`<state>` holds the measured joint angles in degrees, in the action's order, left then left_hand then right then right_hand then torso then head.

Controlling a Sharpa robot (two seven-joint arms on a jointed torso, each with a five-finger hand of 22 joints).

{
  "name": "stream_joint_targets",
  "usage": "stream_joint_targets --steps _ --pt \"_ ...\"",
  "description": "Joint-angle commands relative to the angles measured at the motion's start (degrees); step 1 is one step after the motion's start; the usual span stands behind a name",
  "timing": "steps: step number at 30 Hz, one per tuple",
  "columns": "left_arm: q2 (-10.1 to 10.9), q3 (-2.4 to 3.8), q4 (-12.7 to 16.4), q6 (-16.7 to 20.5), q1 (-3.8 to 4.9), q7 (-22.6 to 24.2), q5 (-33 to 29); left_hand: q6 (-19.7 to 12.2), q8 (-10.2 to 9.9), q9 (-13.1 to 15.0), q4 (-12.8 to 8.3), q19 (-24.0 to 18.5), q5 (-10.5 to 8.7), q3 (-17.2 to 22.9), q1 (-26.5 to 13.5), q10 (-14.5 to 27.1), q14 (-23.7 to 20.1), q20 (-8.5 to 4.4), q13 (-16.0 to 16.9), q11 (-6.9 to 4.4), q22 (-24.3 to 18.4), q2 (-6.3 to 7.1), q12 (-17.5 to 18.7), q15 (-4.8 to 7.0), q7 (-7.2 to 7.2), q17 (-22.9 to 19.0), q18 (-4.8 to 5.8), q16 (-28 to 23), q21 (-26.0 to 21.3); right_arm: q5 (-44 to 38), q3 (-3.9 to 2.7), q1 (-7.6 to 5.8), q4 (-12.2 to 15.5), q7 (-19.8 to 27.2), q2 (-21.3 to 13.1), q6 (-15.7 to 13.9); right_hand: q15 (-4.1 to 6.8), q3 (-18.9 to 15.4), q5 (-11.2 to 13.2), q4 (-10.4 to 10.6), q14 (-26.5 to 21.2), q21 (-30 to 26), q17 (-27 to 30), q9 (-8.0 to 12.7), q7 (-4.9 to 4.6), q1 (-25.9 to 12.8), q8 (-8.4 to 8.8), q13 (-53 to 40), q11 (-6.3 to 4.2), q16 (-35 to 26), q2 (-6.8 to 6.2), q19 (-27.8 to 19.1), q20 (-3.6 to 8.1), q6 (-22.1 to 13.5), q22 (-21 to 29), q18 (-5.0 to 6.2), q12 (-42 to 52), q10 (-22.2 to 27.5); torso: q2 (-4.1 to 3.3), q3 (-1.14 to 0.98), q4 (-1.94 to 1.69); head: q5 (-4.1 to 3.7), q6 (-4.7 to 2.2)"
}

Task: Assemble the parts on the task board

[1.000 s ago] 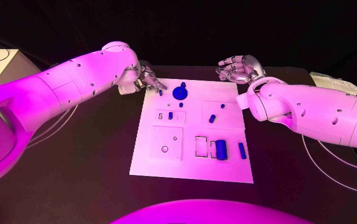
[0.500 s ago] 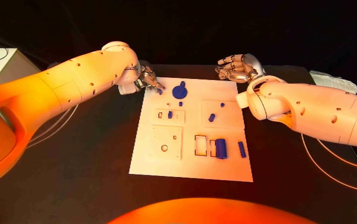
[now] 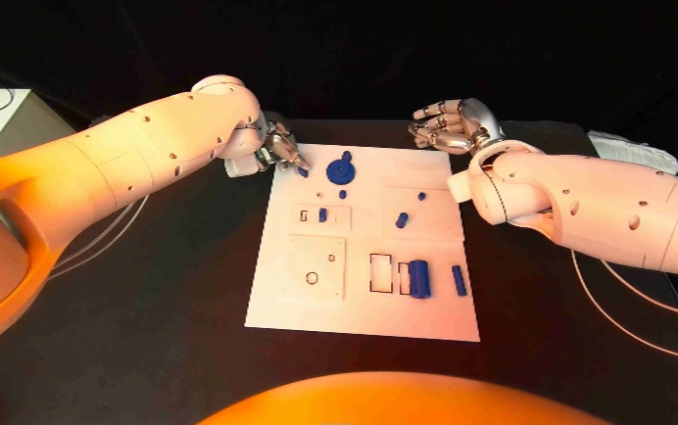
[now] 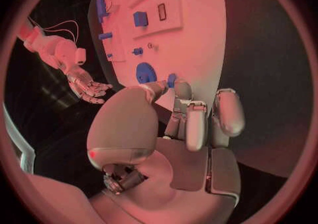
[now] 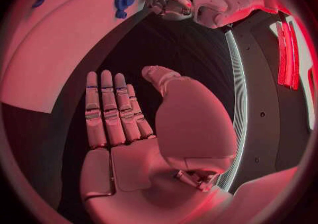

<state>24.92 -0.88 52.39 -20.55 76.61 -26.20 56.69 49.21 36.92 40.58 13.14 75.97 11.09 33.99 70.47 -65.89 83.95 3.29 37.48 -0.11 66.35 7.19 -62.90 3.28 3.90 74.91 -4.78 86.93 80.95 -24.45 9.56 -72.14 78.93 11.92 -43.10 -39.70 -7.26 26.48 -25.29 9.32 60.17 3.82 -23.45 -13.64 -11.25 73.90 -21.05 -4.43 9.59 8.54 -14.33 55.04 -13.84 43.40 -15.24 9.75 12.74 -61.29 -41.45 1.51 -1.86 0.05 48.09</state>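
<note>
The white task board [image 3: 424,172] lies in the middle of the black table. My left hand [image 3: 275,151] is at the board's far left corner, its fingers curled in. Thumb and a finger pinch a small blue peg [image 4: 171,80], which also appears in the head view as the peg [image 3: 303,172]. A round blue disc [image 3: 342,170] sits just beside it on the board. My right hand [image 3: 453,127] hovers beyond the board's far right corner, holding nothing, fingers stretched out [image 5: 109,113]. Other blue parts lie on the board: small pegs [image 3: 403,219], a thick cylinder [image 3: 418,277] and a bar [image 3: 460,280].
A square plate [image 3: 316,268] and a slotted plate [image 3: 322,216] are set in the board's left half. A rectangular slot [image 3: 381,274] lies next to the cylinder. Black table [image 3: 156,288] surrounds the board, and cables [image 3: 622,317] trail at the right.
</note>
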Motion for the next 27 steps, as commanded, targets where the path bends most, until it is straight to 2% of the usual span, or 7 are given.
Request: stream_joint_targets --steps 1,8,13,18,23,27 --pt "0.06 0.02 0.36 -0.55 0.00 0.52 -2.02 -0.53 0.92 3.97 -7.51 0.04 0.19 9.19 -0.87 -0.66 4.15 -0.47 0.27 -0.17 0.13 0.42 0.14 0.23 0.20 8.64 -0.05 0.41 0.25 -0.17 -0.02 -0.01 0.03 0.66 0.03 0.97 -0.11 -0.01 -0.14 -0.25 -0.34 0.00 0.05 0.09 -2.44 -0.21 -0.38 0.05 0.13 -0.21 0.16 -0.34 -0.06 -0.27 0.05 0.78 0.03 0.17 -0.01 0.01 -0.01 -0.01 0.12" --pt "1.26 0.03 2.09 1.14 0.00 0.33 -4.28 -0.37 2.26 5.63 -10.09 0.33 0.31 13.42 -2.87 -2.05 4.21 -0.48 2.21 -0.23 0.65 0.55 -1.17 0.34 0.05 8.77 0.03 0.46 0.46 -0.06 -0.01 -0.01 0.02 0.67 -0.01 0.99 -0.11 0.00 -0.20 -0.27 -0.32 0.01 0.11 0.10 -2.44 -0.23 -0.40 0.14 0.13 -0.23 0.19 -0.33 -0.06 -0.26 0.17 0.78 0.06 0.16 0.04 -0.04 -0.01 -0.12 0.28" --pt "3.45 0.04 5.94 2.37 0.02 -0.37 -6.22 -0.13 2.73 6.24 -11.08 0.59 0.49 15.11 -3.98 -2.79 4.30 -0.56 3.24 -0.35 1.06 0.87 -1.89 0.44 -0.07 9.01 0.09 0.56 0.63 0.00 -0.01 -0.01 -0.02 0.68 -0.09 0.99 -0.11 0.00 -0.23 -0.27 -0.32 0.01 0.12 0.10 -2.44 -0.24 -0.40 0.16 0.13 -0.24 0.20 -0.33 -0.07 -0.26 0.20 0.78 0.07 0.16 0.23 -0.03 -0.15 -0.15 0.38" --pt "5.61 0.00 10.24 3.45 0.02 -0.64 -6.25 0.27 3.15 6.72 -12.10 1.32 0.86 16.47 -4.81 -3.62 4.48 -0.71 4.15 -0.57 2.18 1.48 -2.54 0.64 -0.28 9.50 0.31 0.77 1.10 0.09 -0.01 0.00 -0.08 0.87 -0.18 0.75 -0.11 0.02 -0.33 -0.28 -0.31 0.02 0.15 0.11 -2.43 -0.23 -0.41 0.19 0.13 -0.25 0.23 -0.32 -0.07 -0.26 0.25 0.78 0.08 0.16 0.55 0.07 -0.46 -0.12 0.56" --pt "8.15 -0.09 15.01 5.64 -0.12 -0.62 -5.31 0.58 3.34 6.93 -12.65 1.70 1.05 17.31 -5.24 -4.22 4.52 -0.83 4.82 -0.72 2.74 1.81 -2.97 0.78 -0.42 9.56 0.42 0.79 1.34 0.18 0.00 0.03 -0.14 0.95 -0.29 0.76 -0.10 0.09 -0.54 -0.36 -0.28 0.04 0.20 0.12 -2.41 -0.14 -0.43 0.26 0.11 -0.26 0.26 -0.30 -0.06 -0.24 0.36 0.79 0.11 0.14 0.78 0.11 -0.52 -0.21 0.76" --pt "10.62 -0.26 19.44 7.80 -0.53 -0.33 -3.10 0.77 3.42 7.02 -12.92 1.90 1.15 17.75 -5.43 -4.52 4.54 -0.90 5.12 -0.80 3.04 1.98 -3.15 0.85 -0.50 9.61 0.47 0.81 1.47 0.21 0.00 0.07 -0.16 1.00 -0.50 0.80 -0.10 0.09 -0.54 -0.36 -0.28 0.04 0.20 0.12 -2.41 -0.14 -0.43 0.26 0.11 -0.26 0.26 -0.30 -0.06 -0.24 0.36 0.79 0.11 0.14 0.95 0.06 -0.53 -0.04 0.80"
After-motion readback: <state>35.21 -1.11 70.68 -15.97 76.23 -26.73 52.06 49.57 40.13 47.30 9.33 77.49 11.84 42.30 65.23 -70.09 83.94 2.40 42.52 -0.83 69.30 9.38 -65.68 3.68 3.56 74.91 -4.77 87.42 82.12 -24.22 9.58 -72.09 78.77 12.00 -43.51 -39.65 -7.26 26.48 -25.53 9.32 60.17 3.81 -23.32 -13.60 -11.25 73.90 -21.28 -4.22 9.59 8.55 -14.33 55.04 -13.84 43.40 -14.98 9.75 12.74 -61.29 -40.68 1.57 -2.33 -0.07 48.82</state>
